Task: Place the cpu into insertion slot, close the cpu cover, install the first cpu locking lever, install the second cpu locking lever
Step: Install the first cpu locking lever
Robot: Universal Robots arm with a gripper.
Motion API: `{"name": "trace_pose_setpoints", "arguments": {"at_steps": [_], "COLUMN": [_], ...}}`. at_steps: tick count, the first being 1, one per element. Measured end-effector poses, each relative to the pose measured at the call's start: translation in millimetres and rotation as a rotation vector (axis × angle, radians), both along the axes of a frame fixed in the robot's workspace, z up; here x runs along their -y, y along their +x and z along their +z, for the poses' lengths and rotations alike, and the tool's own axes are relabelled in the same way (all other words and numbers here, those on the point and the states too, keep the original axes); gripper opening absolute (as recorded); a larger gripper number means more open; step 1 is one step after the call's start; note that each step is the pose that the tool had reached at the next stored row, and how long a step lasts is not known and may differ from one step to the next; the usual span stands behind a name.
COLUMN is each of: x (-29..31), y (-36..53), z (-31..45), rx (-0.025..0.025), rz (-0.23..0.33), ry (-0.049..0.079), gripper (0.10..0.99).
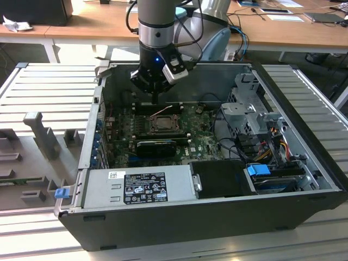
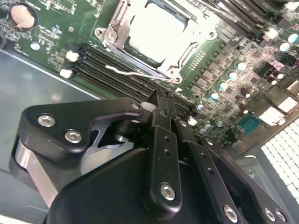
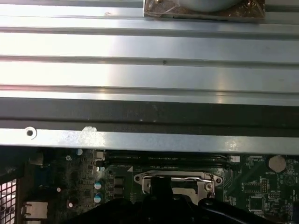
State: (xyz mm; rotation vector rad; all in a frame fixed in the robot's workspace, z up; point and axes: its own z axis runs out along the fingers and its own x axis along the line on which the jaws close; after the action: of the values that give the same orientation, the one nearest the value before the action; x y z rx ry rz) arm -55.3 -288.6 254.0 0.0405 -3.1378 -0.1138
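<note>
The cpu (image 2: 156, 30) lies in the insertion slot (image 1: 162, 124), its pale silver top showing through the window of the cpu cover (image 2: 113, 32). The cover lies down flat over the chip, and its frame also shows in the first wrist view (image 3: 177, 179). A thin wire locking lever (image 2: 135, 73) runs along the socket's side nearest my gripper and looks lifted off the board in the exterior view (image 1: 161, 112). My gripper (image 2: 161, 99) hangs just above that lever's end, behind the socket (image 1: 156, 100). Its black fingers (image 2: 163, 140) are pressed together with nothing visible between them.
Black memory slots (image 2: 107, 70) lie between my gripper and the socket. A long black expansion card (image 1: 156, 145) sits in front of the socket, then the power supply (image 1: 138, 187). A drive cage (image 1: 253, 109) and cables (image 1: 272, 141) are at the exterior view's right. The case wall (image 3: 149, 112) rises close behind.
</note>
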Motion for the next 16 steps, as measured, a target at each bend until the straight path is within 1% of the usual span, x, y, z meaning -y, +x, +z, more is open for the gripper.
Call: {"name": "trace_pose_setpoints", "arguments": {"at_steps": [1,2,16], "x": [0.3,0.6,1.0], "y": [0.4,0.6,1.7], "z": [-0.1,-0.6,-2.8], "rx": [-0.0001,0.0,-0.0001], "rz": [0.0,0.0,0.001], "ry": [0.026,0.032,0.032], "gripper": [0.106,0.106,0.106]}}
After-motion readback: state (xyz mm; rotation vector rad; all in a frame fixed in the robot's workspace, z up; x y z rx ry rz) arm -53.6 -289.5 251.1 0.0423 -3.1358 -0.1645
